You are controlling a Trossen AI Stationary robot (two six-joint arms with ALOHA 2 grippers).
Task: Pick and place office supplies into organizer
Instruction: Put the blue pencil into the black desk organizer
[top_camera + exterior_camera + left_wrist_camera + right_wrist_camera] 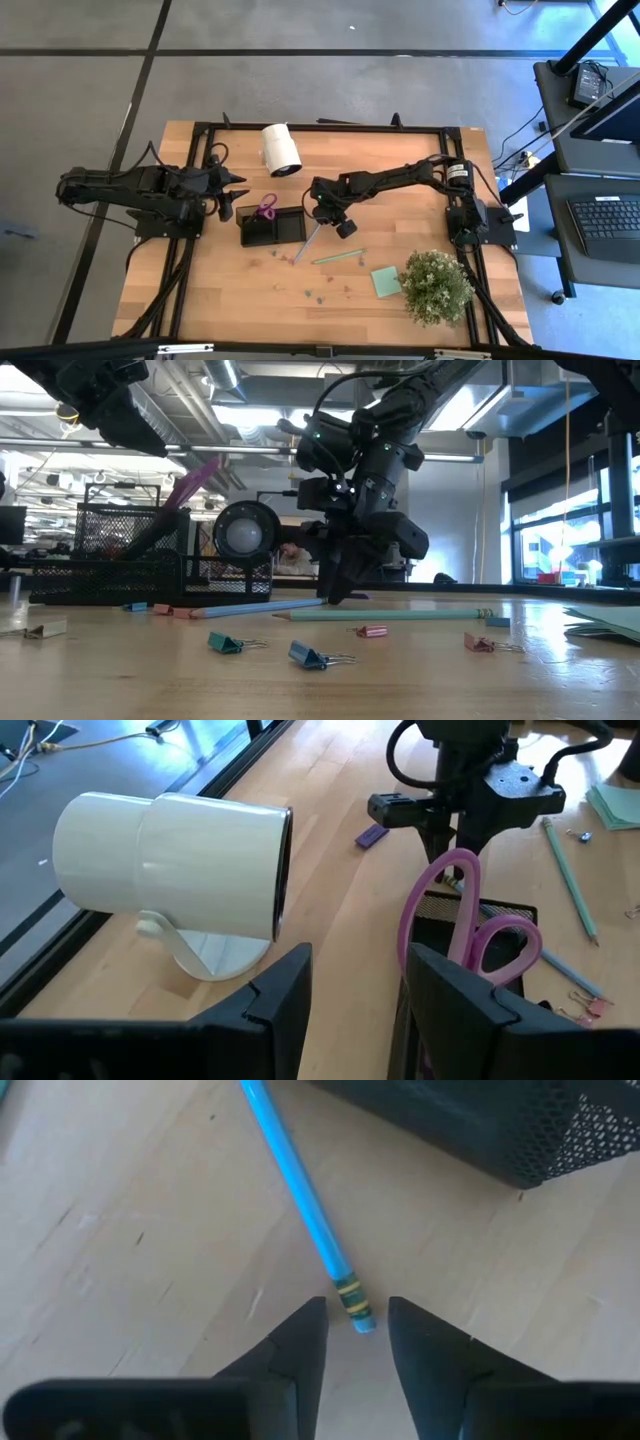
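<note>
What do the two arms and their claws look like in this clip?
Both arms are dark, jointed and slim, with black cables looped alongside. The left claw has two tapered black fingers. The right claw has matching tapered black fingers. The right arm carries a small white-and-orange label near its base joint.

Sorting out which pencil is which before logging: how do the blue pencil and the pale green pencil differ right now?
The blue pencil lies beside the organizer, its eraser end at the right gripper; the pale green pencil lies farther out, with no gripper on it. The blue one runs steeply across the table; the green one lies nearly level in the high view. Both lie flat on the wood, outside the organizer.
</note>
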